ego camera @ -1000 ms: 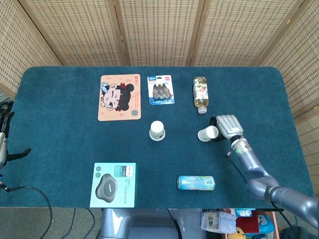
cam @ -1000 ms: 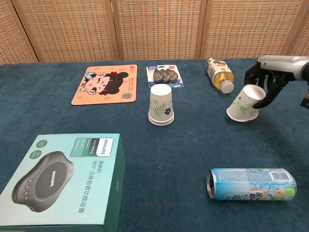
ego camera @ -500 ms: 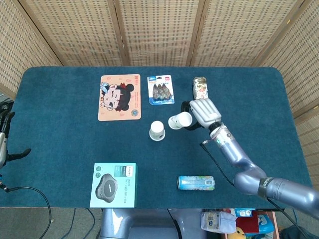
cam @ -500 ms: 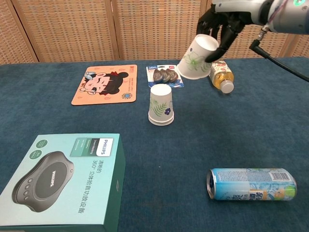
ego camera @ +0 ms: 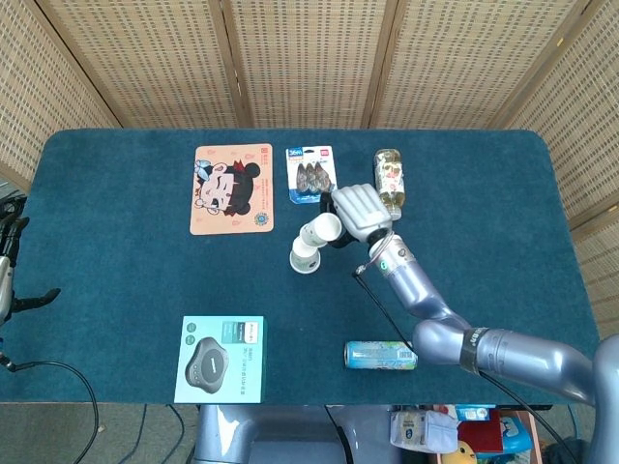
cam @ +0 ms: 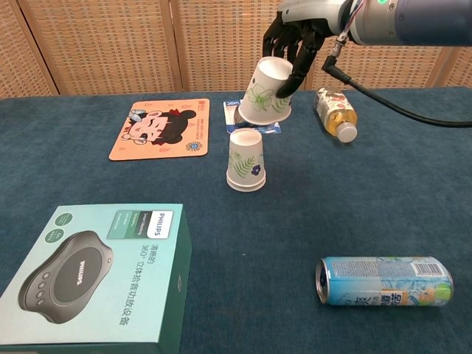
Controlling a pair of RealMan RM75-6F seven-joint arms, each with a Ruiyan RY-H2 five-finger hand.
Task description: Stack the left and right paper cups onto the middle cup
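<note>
Nearby, blister pack (cam: pixel 252 115), bottle (cam: pixel 334 113).

A white paper cup (cam: pixel 245 161) with a green leaf print stood upside down near the middle of the blue table (cam: pixel 383 199). A second, like-printed cup (cam: pixel 267 92) hung in the air just above and slightly right of it, tilted with its mouth down and to the left, gripped by the right hand (cam: pixel 296 33). The two cups were close but apart.
</note>
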